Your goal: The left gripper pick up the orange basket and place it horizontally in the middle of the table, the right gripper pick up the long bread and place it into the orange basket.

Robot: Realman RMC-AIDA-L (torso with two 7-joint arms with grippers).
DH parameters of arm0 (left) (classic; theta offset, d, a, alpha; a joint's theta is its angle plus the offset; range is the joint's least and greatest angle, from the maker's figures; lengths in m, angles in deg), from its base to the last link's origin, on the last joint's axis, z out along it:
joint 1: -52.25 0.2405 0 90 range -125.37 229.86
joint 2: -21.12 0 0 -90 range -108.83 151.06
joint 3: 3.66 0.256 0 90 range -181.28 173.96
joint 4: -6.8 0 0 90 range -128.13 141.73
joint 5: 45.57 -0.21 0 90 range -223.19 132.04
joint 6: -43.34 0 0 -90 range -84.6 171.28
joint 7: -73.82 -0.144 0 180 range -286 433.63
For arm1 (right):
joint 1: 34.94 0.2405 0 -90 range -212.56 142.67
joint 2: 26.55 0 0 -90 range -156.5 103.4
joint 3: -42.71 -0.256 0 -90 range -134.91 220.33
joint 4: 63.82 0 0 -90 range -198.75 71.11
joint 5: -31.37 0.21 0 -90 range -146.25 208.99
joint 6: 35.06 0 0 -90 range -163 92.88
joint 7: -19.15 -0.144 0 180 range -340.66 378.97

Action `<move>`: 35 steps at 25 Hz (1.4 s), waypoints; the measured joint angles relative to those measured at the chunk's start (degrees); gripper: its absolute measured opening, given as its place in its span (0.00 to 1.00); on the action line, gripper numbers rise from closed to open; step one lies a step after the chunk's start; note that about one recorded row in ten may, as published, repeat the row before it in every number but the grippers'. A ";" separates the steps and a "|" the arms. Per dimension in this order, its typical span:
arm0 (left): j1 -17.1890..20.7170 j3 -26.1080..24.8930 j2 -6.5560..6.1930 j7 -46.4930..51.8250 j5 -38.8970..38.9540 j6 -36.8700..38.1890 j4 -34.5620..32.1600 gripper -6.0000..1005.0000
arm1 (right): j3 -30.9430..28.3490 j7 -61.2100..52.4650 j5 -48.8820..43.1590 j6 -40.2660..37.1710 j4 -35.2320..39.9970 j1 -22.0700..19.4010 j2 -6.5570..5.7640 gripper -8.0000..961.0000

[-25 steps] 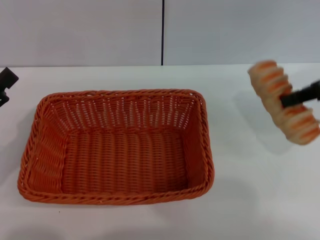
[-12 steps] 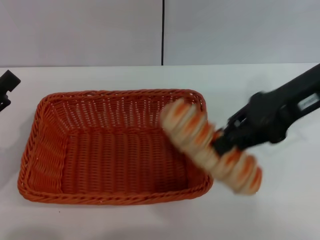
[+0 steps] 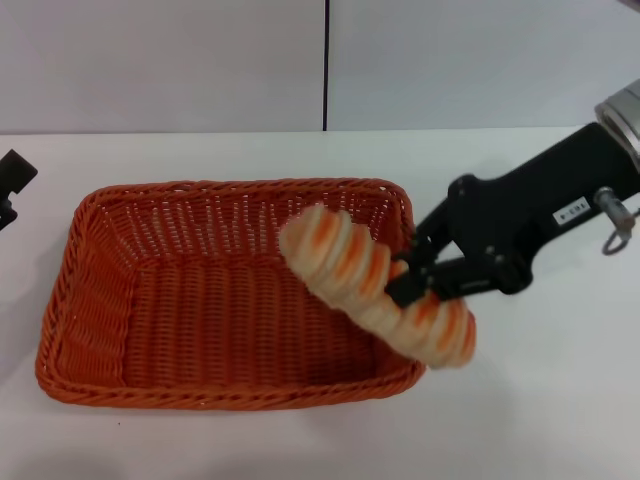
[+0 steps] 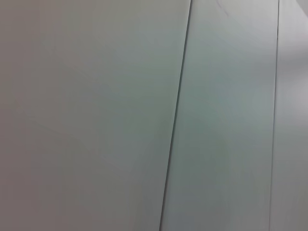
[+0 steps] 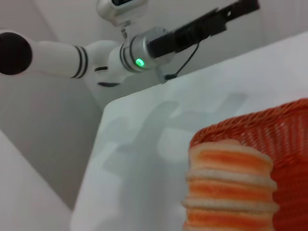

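The orange basket (image 3: 230, 290) lies lengthwise across the middle of the white table (image 3: 540, 400), empty inside. My right gripper (image 3: 405, 285) is shut on the long bread (image 3: 375, 285), a ridged loaf striped orange and cream. The loaf hangs tilted above the basket's right end, partly over the rim. In the right wrist view the long bread (image 5: 231, 190) fills the near foreground with the orange basket (image 5: 284, 139) behind it. My left gripper (image 3: 12, 180) is parked at the table's far left edge; the right wrist view shows the left gripper (image 5: 216, 21) raised above the table.
A grey wall with a dark vertical seam (image 3: 326, 65) stands behind the table. The left wrist view shows only wall panels (image 4: 96, 115). Bare white tabletop lies right of and in front of the basket.
My right arm has carried the bread leftward from the table's right side to above the basket's right end. The basket and left arm have stayed put.
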 joint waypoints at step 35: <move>-0.40 0.00 0.00 -0.76 0.21 0.78 0.53 0.84 | -1.10 18.79 6.71 14.00 -7.73 -1.06 0.49 0.52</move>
